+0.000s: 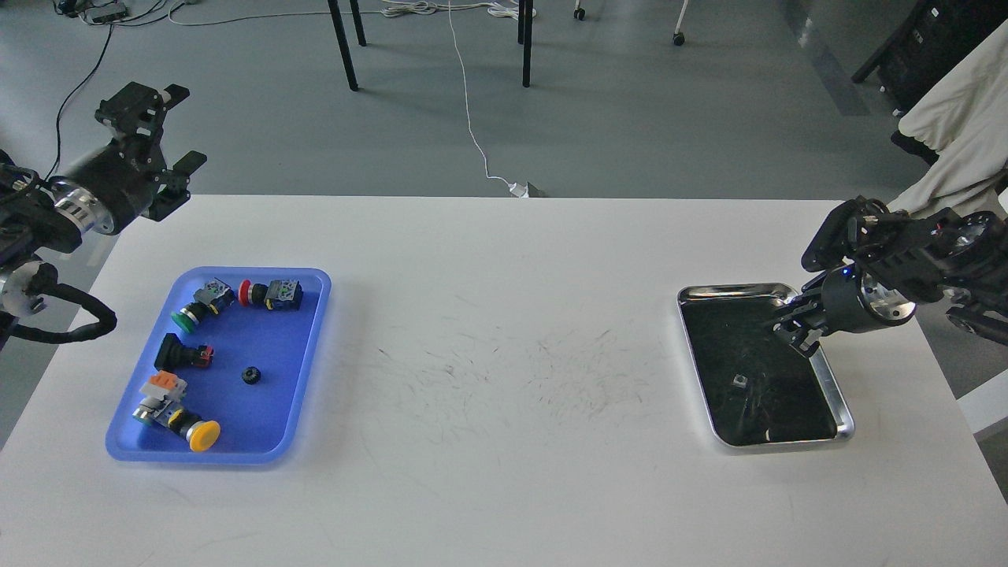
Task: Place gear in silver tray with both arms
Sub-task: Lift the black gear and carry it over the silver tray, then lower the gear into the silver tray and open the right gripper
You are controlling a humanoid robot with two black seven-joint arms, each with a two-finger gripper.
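Observation:
The gear (250, 376) is a small black ring lying in the blue plastic tray (311, 346) on the left of the table. The silver tray (841, 402) lies on the right, with a dark reflective bottom; a small pale spot (740, 382) shows on it. My right gripper (794, 328) hangs over the silver tray's right rim near its far end. It is large and dark, and I cannot tell its fingers apart. My left gripper (179, 127) is open and empty, held up beyond the table's far left corner, well away from the gear.
The blue tray also holds several push-button switches: a green one (189, 315), a red one (260, 294), a black one (179, 354) and a yellow one (197, 431). Scuffed white tabletop (504, 370) lies between the trays. Chair legs and cables are on the floor behind.

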